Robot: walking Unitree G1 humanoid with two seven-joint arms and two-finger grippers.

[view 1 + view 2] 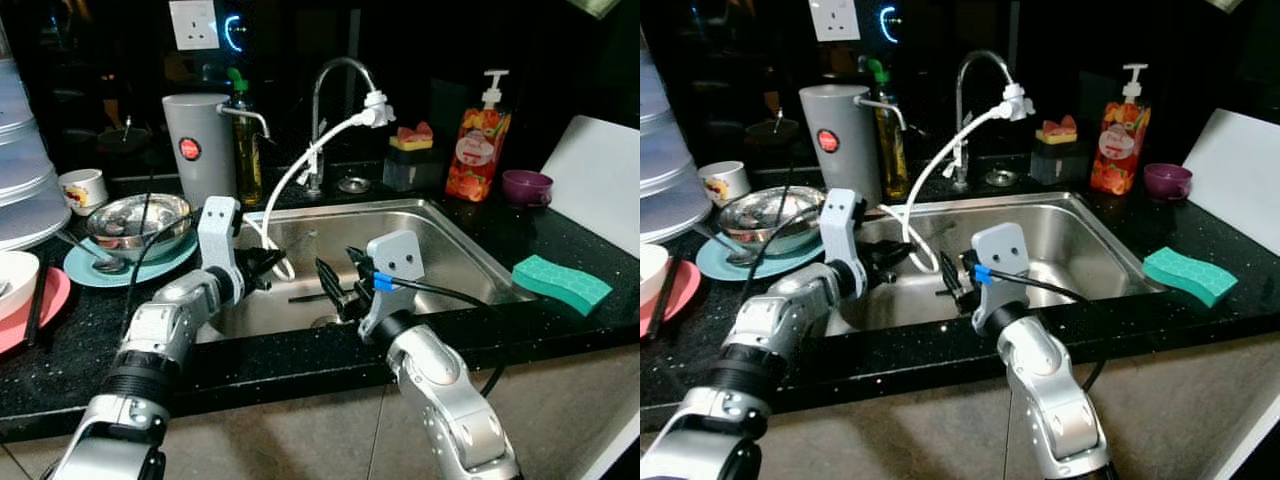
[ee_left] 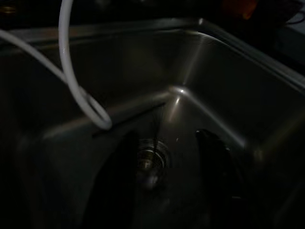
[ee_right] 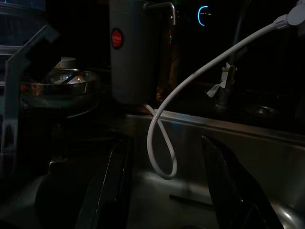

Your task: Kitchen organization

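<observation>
Both grippers hang over the stainless steel sink (image 1: 470, 250). My left gripper (image 1: 265, 268) is at the sink's left side, open, with nothing between its fingers (image 2: 214, 157); the drain (image 2: 150, 160) lies below it. My right gripper (image 1: 338, 283) is above the sink's front middle, also open and holding nothing, its fingers (image 3: 109, 181) pointing toward the left counter. A white hose (image 1: 300, 170) runs from the faucet (image 1: 335, 75) and loops down into the sink between the grippers. A steel bowl (image 1: 140, 222) with a spoon sits on a teal plate (image 1: 85, 268) on the left counter.
A grey jug (image 1: 200, 145) and a green-capped bottle (image 1: 245, 140) stand behind the sink's left corner. A pink plate (image 1: 40, 305) and white cup (image 1: 82, 188) are far left. Right of the sink are a green sponge (image 1: 560, 283), soap dispenser (image 1: 478, 150), purple bowl (image 1: 526, 186) and white board (image 1: 600, 190).
</observation>
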